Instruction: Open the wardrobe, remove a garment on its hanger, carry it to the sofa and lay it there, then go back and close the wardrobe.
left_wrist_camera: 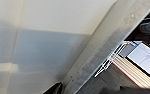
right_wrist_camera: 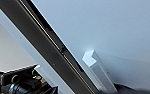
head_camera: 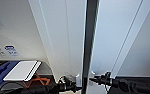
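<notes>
— So where did things stand at the wardrobe [head_camera: 66, 37]?

— Its two doors were parted by a narrow dark gap, and both arms were up at it. The left gripper [head_camera: 74, 86] sat just beside the left door's small white handle [head_camera: 77, 78], the right gripper [head_camera: 93, 80] close against the right door's handle [right_wrist_camera: 97, 67] — one to each side of the gap.

— Had the jaws closed on anything?

— I couldn't tell for either. The fingertips were lost against the handles, and contact was impossible to confirm.

— How would you have done the step well?

— My judgement: seat each pair of jaws squarely round its handle, then draw both doors outward evenly, following each door's arc rather than pulling straight back, so the hold doesn't slip off those short white bars.

— What stayed hidden?

— Everything inside. The gap showed only darkness, so no shirt or hanger could be made out. Away to the left gripper's outer side lay a white board [head_camera: 21, 70] over something blue [head_camera: 1, 72], too blurred to name.
</notes>
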